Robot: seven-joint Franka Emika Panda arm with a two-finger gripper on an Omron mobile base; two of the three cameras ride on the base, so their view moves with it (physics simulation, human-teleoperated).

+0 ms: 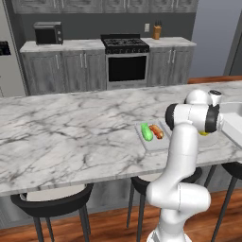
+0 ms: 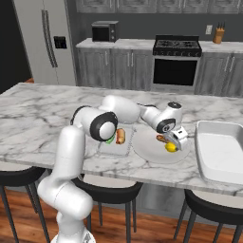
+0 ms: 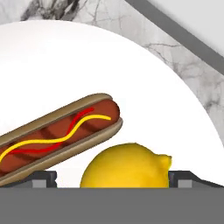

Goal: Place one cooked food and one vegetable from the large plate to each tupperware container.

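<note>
The gripper (image 2: 174, 141) hangs low over the large plate (image 2: 149, 151), on the side of the plate nearest the larger tupperware container (image 2: 222, 151). In the hand view its two dark fingertips (image 3: 43, 178) stand wide apart at the bottom, one at each side, so the jaws are spread and hold nothing.

A yellow lemon (image 3: 127, 166) lies squarely between the fingers, its rounded body filling most of the gap, its small nub pointing toward the right-hand tip. Whether either pad touches the lemon cannot be told; a sliver of white plate shows between the lemon and the left tip.

A hot dog (image 3: 57, 136) in a bun, striped with red and yellow sauce, lies just beyond the lemon, slanting from past the left fingertip up and away. It sits close beside the lemon, with a narrow strip of white plate between them, and lies outside the finger gap.

From the right base view, the lemon (image 2: 170, 147) and hot dog (image 2: 162, 138) lie directly under the gripper. The smaller container (image 1: 156, 142), well to the other side, holds a green vegetable (image 1: 146, 132) and a second hot dog (image 1: 156, 131).
</note>
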